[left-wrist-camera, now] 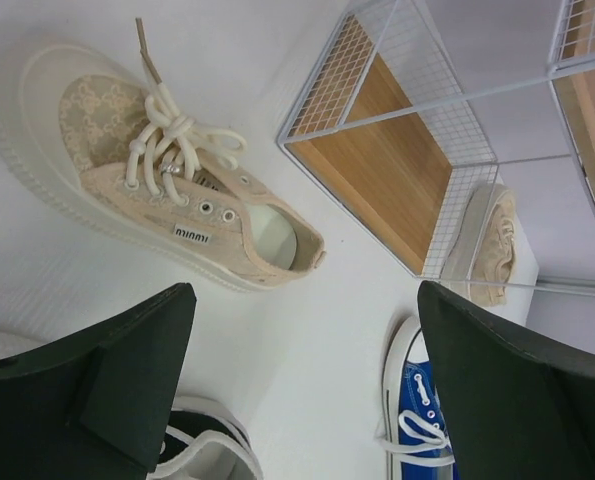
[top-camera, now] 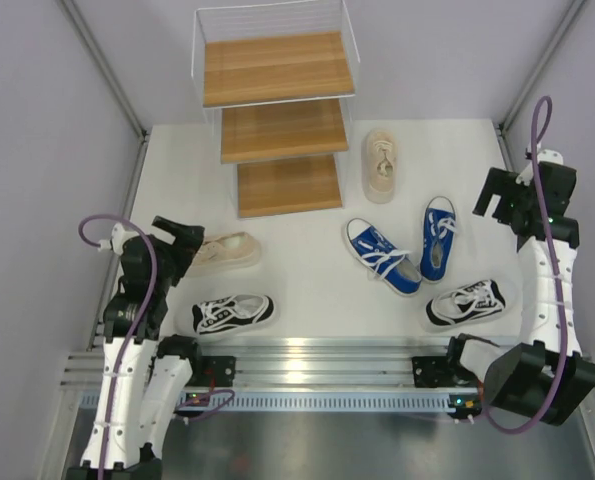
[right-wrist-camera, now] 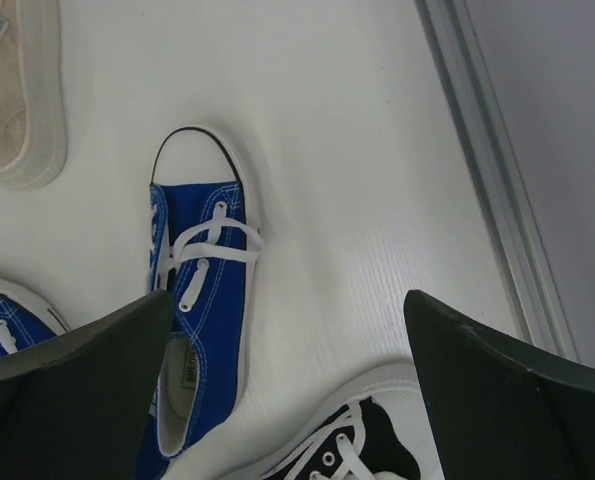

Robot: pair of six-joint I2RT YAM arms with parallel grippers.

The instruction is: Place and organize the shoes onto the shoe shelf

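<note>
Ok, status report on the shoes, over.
Left end effector and right end effector open, empty. Six shoes on table, none on shelf. Nothing blocking.

Robot lab cell here, plain grey walls (top-camera: 37, 120) left and right of a white table (top-camera: 307, 288), aluminium rail (top-camera: 317, 352) along the near edge

table (top-camera: 312, 290) | shoe shelf (top-camera: 280, 130) at far side | loose in front — beige pair (top-camera: 223, 251) split, blue pair (top-camera: 382, 257) close together, black-and-white pair (top-camera: 233, 313) well apart
</note>
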